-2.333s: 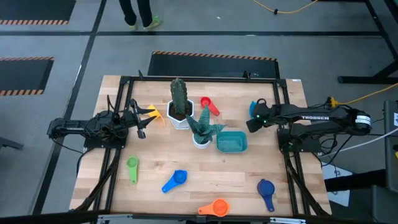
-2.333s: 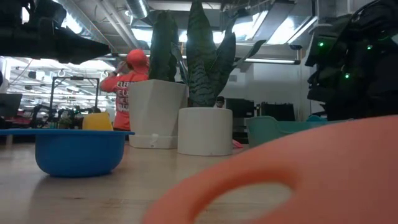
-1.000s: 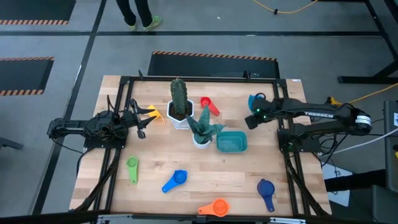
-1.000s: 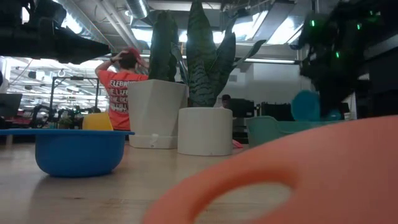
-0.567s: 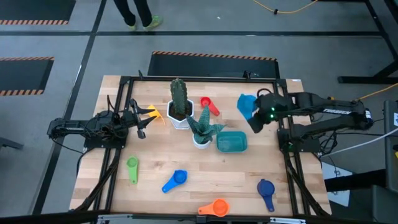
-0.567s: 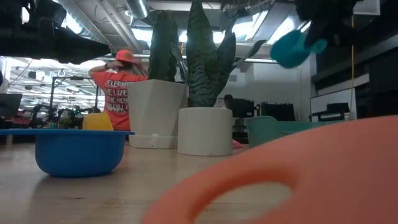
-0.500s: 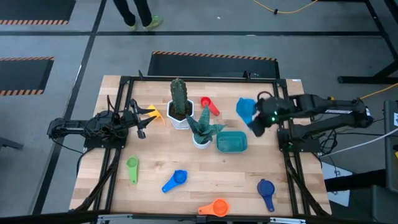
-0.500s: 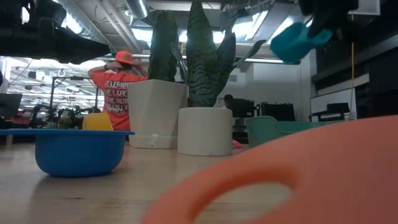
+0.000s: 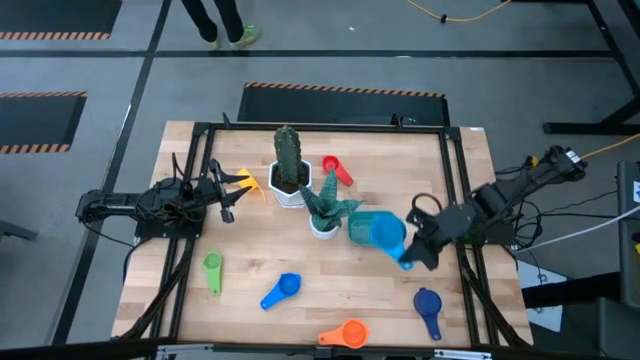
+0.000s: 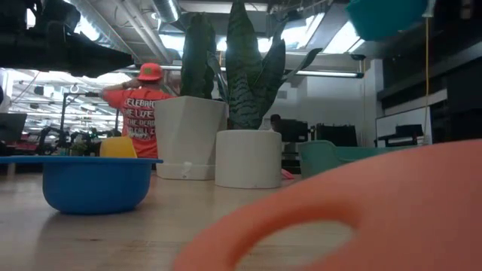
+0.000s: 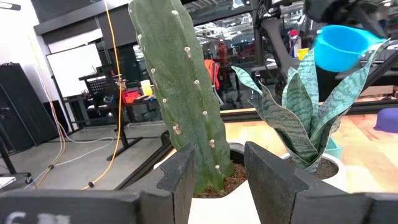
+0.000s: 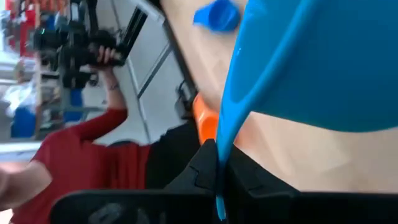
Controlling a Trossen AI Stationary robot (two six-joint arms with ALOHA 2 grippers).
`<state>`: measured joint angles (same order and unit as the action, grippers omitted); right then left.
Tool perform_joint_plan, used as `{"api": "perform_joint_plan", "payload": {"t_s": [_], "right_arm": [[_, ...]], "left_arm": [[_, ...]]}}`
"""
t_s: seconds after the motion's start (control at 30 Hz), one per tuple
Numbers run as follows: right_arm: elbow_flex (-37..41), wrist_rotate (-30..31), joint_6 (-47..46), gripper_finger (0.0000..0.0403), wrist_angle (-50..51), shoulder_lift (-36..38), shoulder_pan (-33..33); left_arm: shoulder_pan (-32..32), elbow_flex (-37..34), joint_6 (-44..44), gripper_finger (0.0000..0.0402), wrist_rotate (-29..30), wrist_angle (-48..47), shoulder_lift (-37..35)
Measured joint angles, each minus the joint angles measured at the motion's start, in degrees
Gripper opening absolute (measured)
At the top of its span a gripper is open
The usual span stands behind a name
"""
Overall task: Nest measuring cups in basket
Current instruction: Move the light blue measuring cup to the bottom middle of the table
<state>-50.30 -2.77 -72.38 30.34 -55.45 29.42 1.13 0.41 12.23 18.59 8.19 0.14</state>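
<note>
High view: straight down on the whole counter [image 9: 300, 290] from above. Low view: level at counter height, pressed against an orange cup [image 10: 361, 218], facing the room behind. Left wrist view: close past its own fingers [image 11: 273, 177] at the cactus [image 11: 177, 93], shared with both others. Right wrist view: tight against a light blue cup [image 12: 311, 62], also seen from overhead

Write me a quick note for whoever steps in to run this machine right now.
Right gripper: jaws shut on the light blue cup, held in the air over the basket.
Left gripper: idle at the table's left, jaws open, empty.
On the table: red cup, yellow cup, green cup, blue cup, orange cup, dark blue cup.
Done: none visibly nested.
Left: all cups.
</note>
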Motion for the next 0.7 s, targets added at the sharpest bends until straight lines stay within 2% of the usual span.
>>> {"api": "perform_joint_plan", "payload": {"t_s": [0.27, 0.57, 0.7], "right_arm": [[13.3, 3.1, -9.4, 0.0010, -23.0, -0.9, 6.3], [23.7, 7.3, -12.4, 0.0010, -37.3, -1.6, 9.1], [25.6, 7.2, -12.2, 0.0010, -38.5, -3.5, 10.1]], "left_arm": [[0.0, 0.0, 0.0, 0.0131, 0.0, 0.0, 0.0], [0.0, 0.0, 0.0, 0.0131, 0.0, 0.0, 0.0], [0.0, 0.0, 0.0, 0.0131, 0.0, 0.0, 0.0]]}}
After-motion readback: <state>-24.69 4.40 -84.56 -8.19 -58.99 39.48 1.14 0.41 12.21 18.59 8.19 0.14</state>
